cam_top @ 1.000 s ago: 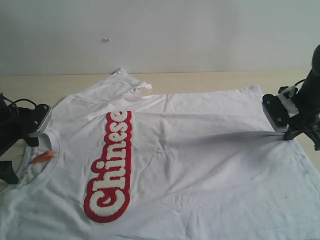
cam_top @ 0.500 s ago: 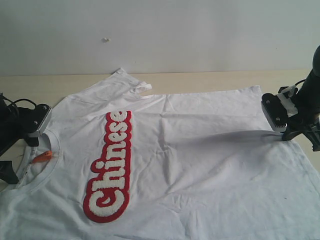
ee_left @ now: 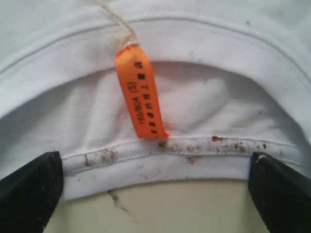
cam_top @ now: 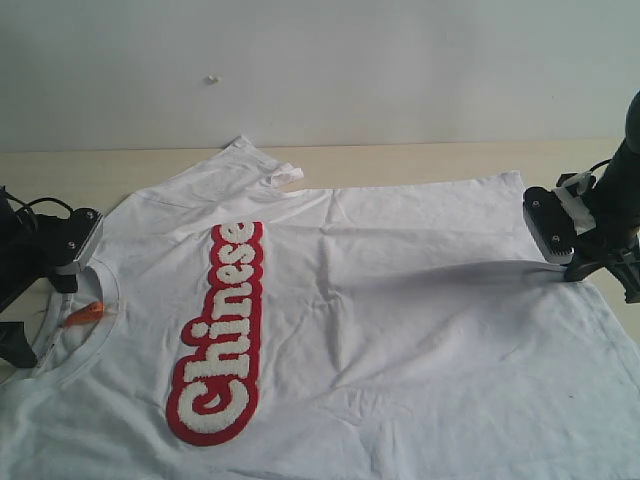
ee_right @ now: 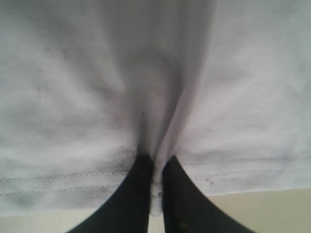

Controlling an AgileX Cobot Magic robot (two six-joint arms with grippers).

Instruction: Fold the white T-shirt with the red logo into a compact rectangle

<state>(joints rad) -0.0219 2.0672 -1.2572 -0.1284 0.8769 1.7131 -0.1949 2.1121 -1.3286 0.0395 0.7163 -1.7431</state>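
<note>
While the left hand [ee_left: 155, 196] gapes wide at the collar [ee_left: 204, 46], the right hand [ee_right: 155, 187] pinches the one white T-shirt [cam_top: 400, 330].

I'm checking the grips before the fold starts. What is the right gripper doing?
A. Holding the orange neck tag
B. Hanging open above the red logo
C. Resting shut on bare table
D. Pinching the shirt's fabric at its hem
D: in the right wrist view the right gripper is shut on a bunched ridge of the white T-shirt at its stitched hem.
</note>
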